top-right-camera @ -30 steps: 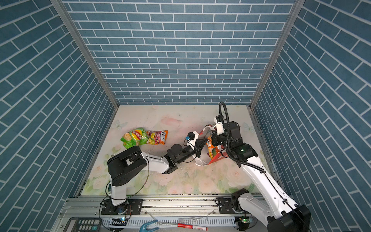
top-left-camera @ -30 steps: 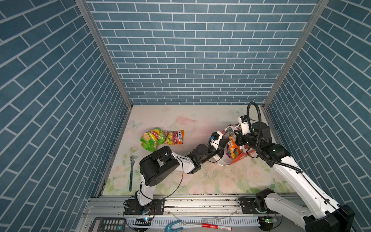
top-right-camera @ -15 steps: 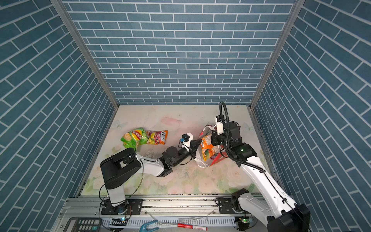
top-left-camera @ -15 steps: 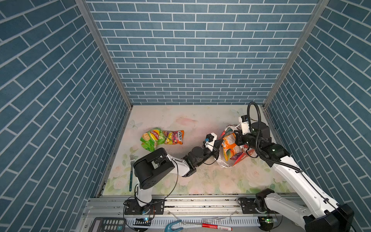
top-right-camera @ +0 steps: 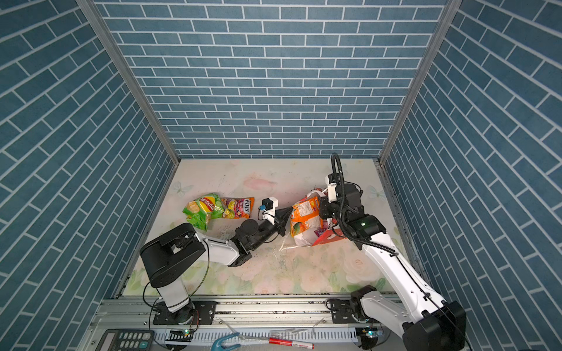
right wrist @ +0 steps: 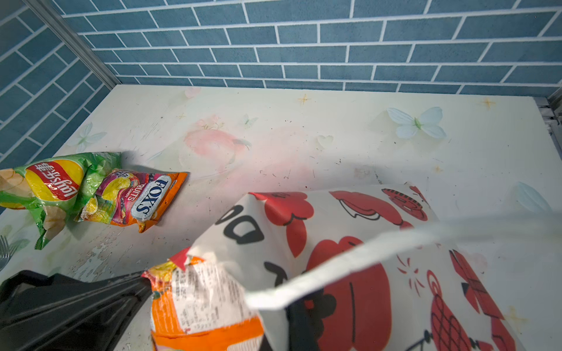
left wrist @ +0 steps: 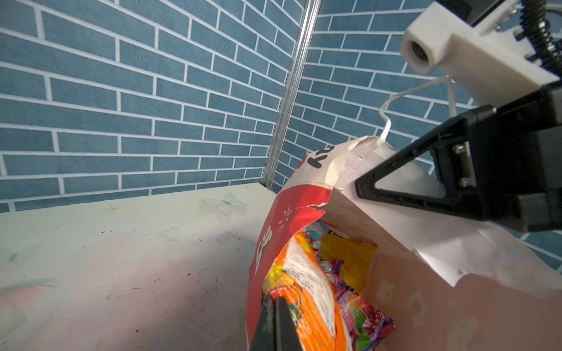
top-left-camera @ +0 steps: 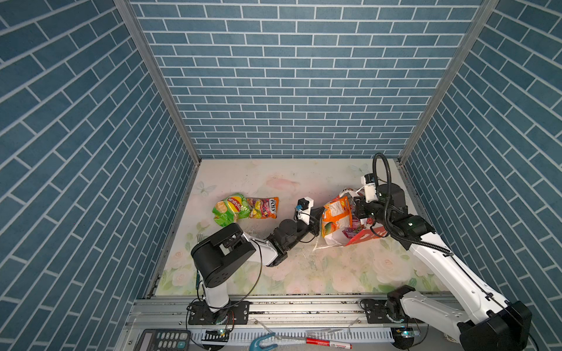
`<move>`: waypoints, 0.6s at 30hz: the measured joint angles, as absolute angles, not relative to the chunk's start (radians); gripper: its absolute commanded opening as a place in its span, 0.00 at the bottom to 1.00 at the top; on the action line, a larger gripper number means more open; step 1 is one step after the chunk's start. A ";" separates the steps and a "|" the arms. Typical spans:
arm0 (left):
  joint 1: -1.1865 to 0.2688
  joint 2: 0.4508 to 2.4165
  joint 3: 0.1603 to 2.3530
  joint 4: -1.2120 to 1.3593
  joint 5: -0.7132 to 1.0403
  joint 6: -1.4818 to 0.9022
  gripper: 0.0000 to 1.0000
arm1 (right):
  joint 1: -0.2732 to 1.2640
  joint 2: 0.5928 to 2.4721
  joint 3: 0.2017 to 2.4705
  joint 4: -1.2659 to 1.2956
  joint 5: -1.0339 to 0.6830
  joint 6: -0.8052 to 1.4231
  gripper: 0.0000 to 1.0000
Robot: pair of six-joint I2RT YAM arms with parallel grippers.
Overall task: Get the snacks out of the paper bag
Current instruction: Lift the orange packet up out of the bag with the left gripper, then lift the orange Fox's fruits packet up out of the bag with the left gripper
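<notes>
Pulled further left, the orange-white packet (top-left-camera: 336, 217) hangs half out of the paper bag (top-left-camera: 365, 238), clenched in the left end effector (top-left-camera: 318, 219); the right end effector (left wrist: 365, 185) pinches the bag's rim. Lay's bag (top-left-camera: 229, 209) and FOX'S bag (top-left-camera: 264, 208) lie on the table (top-left-camera: 304, 273); several snacks (left wrist: 349, 252) remain inside.

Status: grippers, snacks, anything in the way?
Left gripper shut on orange-white packet, half out of paper bag. Right gripper shut on bag rim. Yellow packet, candy bag inside. Nothing blocks the pull.
</notes>
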State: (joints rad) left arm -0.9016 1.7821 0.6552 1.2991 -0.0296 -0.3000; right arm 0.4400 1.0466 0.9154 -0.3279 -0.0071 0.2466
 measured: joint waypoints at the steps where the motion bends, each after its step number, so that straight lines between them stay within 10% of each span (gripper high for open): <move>1: -0.894 1.780 0.655 1.299 -0.023 -0.305 0.00 | 0.440 1.050 0.915 -0.328 -0.009 0.252 0.00; 18: -0.851 1.744 0.691 1.225 0.094 -0.389 0.00 | 0.440 1.079 0.915 -0.299 0.027 0.292 0.00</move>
